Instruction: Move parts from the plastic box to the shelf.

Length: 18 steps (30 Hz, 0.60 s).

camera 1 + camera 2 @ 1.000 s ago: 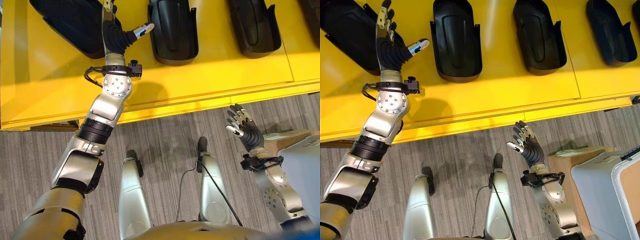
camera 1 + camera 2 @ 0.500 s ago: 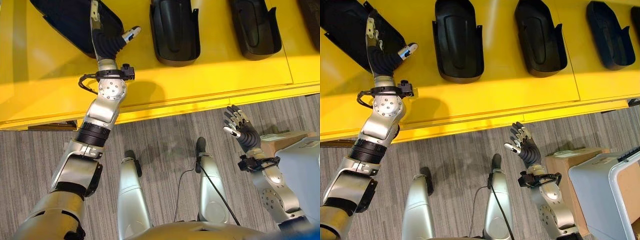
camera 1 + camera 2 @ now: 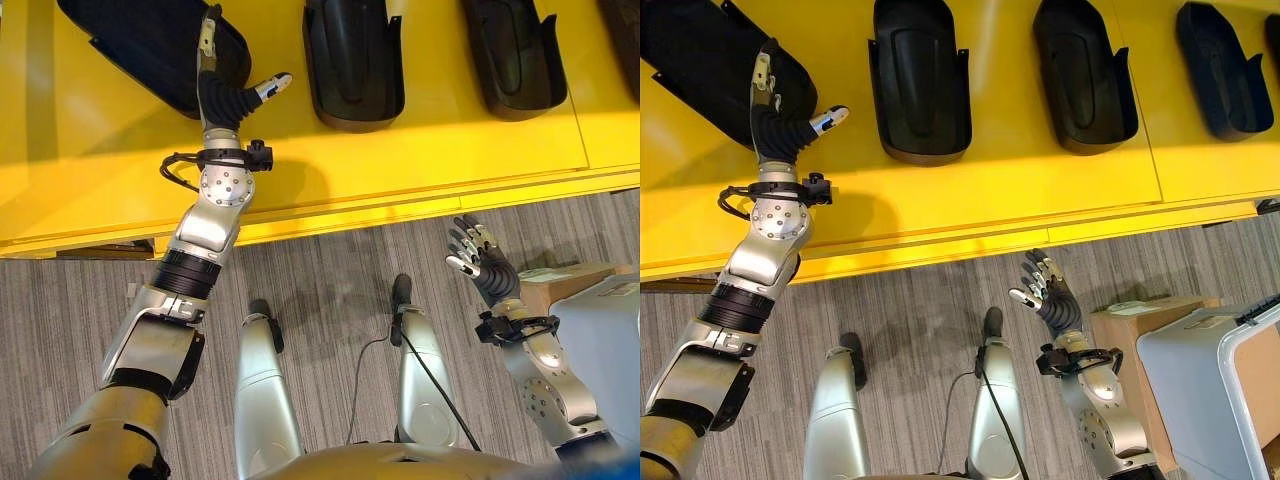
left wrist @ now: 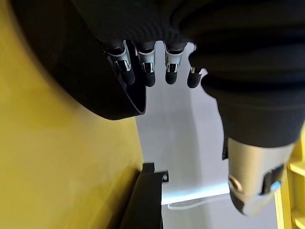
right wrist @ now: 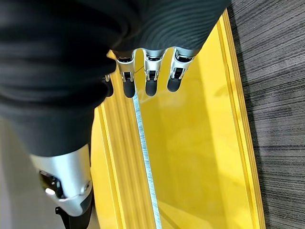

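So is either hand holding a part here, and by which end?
Neither. The left hand is open over the leftmost black part on the shelf; the right hand is open and empty.

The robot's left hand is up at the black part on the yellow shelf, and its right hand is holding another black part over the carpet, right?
Not quite. The left hand is at the leftmost black part on the yellow shelf, but the right hand holds nothing: it hangs open over the carpet, as the right eye view shows.
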Available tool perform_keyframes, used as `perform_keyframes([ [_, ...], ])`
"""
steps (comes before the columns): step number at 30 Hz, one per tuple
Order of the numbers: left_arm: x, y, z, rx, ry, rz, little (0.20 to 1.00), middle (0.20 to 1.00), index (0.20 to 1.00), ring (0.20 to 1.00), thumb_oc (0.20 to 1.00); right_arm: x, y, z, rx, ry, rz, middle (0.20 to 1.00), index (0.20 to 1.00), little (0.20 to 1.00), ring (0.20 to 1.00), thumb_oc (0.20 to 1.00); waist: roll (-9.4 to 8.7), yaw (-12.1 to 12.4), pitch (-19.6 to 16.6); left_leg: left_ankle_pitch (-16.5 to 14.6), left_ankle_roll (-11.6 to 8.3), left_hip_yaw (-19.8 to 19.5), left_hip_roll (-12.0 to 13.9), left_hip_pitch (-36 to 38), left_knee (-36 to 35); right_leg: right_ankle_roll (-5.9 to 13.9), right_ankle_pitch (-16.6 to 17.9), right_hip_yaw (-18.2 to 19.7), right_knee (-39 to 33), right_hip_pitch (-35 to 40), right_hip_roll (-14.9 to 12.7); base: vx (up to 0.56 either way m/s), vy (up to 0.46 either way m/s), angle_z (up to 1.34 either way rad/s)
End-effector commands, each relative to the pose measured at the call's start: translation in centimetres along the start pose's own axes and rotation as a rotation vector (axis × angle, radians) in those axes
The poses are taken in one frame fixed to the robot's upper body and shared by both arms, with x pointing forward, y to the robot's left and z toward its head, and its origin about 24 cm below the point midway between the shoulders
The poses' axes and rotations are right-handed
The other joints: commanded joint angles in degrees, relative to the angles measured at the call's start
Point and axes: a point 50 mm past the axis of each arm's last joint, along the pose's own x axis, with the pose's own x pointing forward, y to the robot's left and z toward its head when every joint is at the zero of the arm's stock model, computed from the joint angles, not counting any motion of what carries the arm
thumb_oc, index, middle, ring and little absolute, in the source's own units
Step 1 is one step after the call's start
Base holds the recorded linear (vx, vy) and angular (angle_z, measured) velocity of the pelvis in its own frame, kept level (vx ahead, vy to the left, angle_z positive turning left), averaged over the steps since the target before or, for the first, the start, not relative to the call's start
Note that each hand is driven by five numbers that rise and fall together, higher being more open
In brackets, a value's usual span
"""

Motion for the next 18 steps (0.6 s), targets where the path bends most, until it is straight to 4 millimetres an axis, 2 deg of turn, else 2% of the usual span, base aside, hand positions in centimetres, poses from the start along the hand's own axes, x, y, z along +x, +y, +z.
perform_keyframes([
  [1, 0.0, -0.6, -0.5, 0.107, -0.005, -0.091, 1.000, 1.000, 1.000, 1.000, 1.000, 0.2, -0.7, 2.5, -0.055, -0.113, -0.004, 1.000, 1.000, 1.000, 1.000, 1.000, 1.22, -0.21, 1.55, 1.41, 1.75, 2.17, -0.72, 3.42, -5.11, -2.15, -9.97, 0.91, 11.92, -0.21, -1.03, 0.00, 0.000, 0.00],
  [8, -0.2, 1.7, -1.0, 0.247, -0.007, -0.154, 1.000, 1.000, 1.000, 1.000, 1.000, -0.1, -1.1, 2.5, -0.053, -0.102, -0.003, 1.000, 1.000, 1.000, 1.000, 1.000, 1.71, 0.30, 1.88, 1.43, 1.66, 2.28, -0.86, 3.77, -5.22, -2.10, -10.02, 0.88, 11.92, 0.14, -1.15, 0.00, 0.000, 0.00],
  [9, 0.0, 2.9, -0.8, 0.323, -0.020, -0.170, 1.000, 1.000, 1.000, 1.000, 1.000, -0.2, -1.2, 2.5, -0.057, -0.098, 0.004, 1.000, 1.000, 1.000, 1.000, 1.000, 1.99, 0.54, 2.01, 1.42, 1.62, 2.21, -0.96, 3.76, -5.27, -2.08, -10.02, 0.82, 11.91, 0.25, -1.18, 0.00, 0.000, 0.00],
  [18, -0.7, 8.5, -1.3, 0.605, 0.010, -0.180, 1.000, 1.000, 1.000, 1.000, 1.000, -0.8, -1.6, 2.1, -0.057, -0.068, 0.019, 1.000, 1.000, 1.000, 1.000, 1.000, 2.61, 1.74, 2.08, 1.33, 1.53, 2.08, -1.05, 3.70, -5.17, -2.16, -10.43, 0.62, 12.20, 0.40, -1.29, 0.00, -0.002, 0.00],
])
